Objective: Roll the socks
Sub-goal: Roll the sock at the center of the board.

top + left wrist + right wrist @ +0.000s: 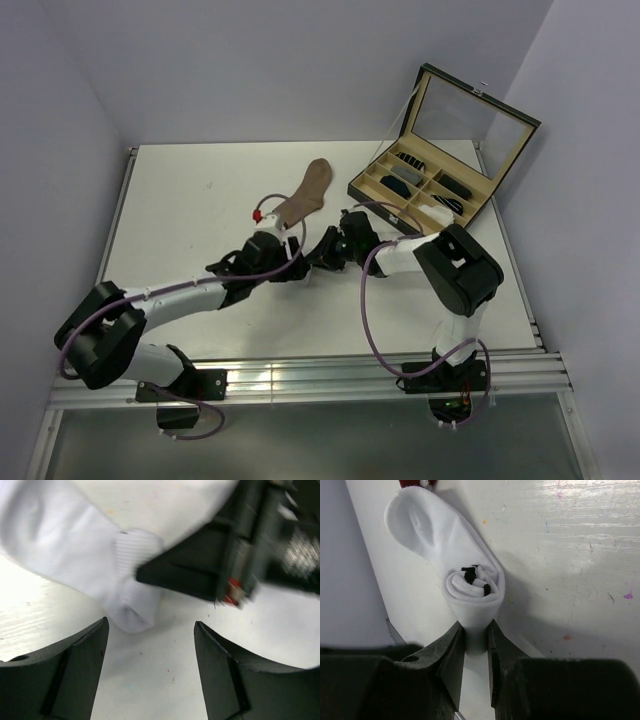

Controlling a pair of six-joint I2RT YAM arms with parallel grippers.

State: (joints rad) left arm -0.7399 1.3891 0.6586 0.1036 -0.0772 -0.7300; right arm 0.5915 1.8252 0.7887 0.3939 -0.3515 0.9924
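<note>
White sock (445,535) lying on the desk (180,200) between the two arms, cuff end coiled, toe end flat and loose. Right claw (476,640) clamped on the lower edge of that coil; left claw (150,670) standing apart just beside it, gripping nothing. Tan-brown sock (308,195) flat beyond, unrolled, near the open box (440,150). Risks as judged: pinch on one edge only, so possible slip or unwinding of the coil under any pull; loose toe end liable to drag or fold askew; claws at close quarters, hence a possible knock. Hidden or unclear: white sock almost wholly behind both claws from above; tightness of the coil's far side; tan-brown cuff cut off at the top of the right wrist view.
</note>
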